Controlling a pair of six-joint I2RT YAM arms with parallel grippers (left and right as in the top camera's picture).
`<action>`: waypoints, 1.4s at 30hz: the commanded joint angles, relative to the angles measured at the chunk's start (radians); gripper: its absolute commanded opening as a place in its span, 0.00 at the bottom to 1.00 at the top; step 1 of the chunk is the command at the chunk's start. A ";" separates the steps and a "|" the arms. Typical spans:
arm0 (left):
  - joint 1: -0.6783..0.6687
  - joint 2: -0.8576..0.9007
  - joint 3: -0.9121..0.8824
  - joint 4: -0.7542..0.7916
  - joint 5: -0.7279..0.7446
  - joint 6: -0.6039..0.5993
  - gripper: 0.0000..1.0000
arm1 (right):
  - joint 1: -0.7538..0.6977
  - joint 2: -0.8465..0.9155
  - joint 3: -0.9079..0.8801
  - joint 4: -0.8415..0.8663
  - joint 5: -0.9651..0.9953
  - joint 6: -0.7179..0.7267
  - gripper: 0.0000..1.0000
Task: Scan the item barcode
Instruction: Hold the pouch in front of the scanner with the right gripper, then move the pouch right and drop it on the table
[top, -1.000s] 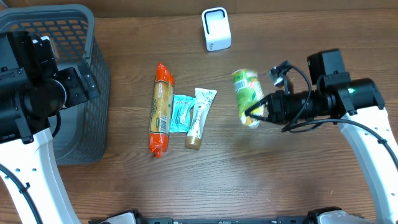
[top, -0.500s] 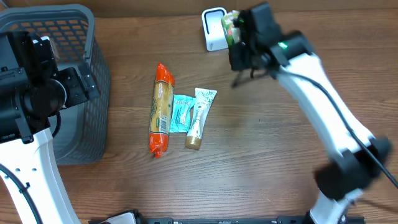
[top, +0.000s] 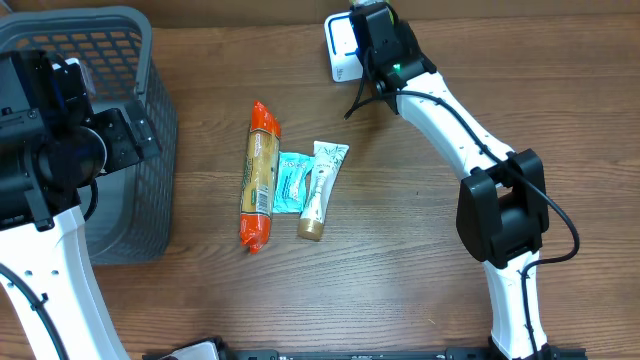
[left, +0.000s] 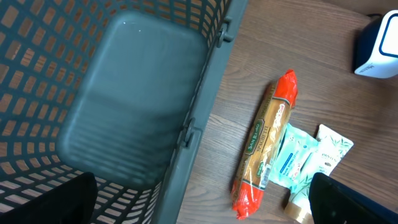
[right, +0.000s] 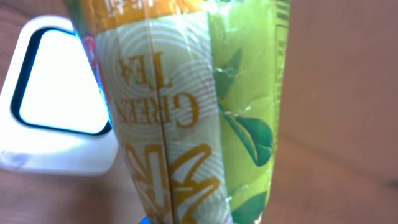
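The item, a green tea packet (right: 186, 112) in green and gold, fills the right wrist view, standing just in front of the white scanner (right: 56, 99). My right gripper (top: 385, 40) is shut on the packet and hangs over the scanner (top: 343, 55) at the table's back edge. From overhead the gripper hides almost all of the packet. My left gripper (left: 205, 211) is open and holds nothing. It hovers over the grey basket's rim (left: 205, 118); its dark fingertips (left: 74, 199) show at the bottom corners.
A long red-and-tan packet (top: 260, 175), a teal sachet (top: 292, 183) and a white tube (top: 320, 190) lie side by side mid-table. The grey mesh basket (top: 150, 150) stands at the left under the left arm (top: 60, 150).
My right arm swung from the table's middle right up to the back, carrying the green tea packet to the scanner. The left arm has not moved.
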 joint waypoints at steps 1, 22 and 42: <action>0.001 0.001 -0.002 0.004 0.008 -0.007 1.00 | 0.009 0.029 0.051 0.110 0.124 -0.242 0.04; 0.001 0.001 -0.003 0.004 0.008 -0.007 1.00 | 0.045 0.116 0.051 0.177 0.175 -0.323 0.04; 0.001 0.001 -0.003 0.004 0.008 -0.007 1.00 | 0.021 -0.216 0.052 -0.238 -0.277 0.206 0.04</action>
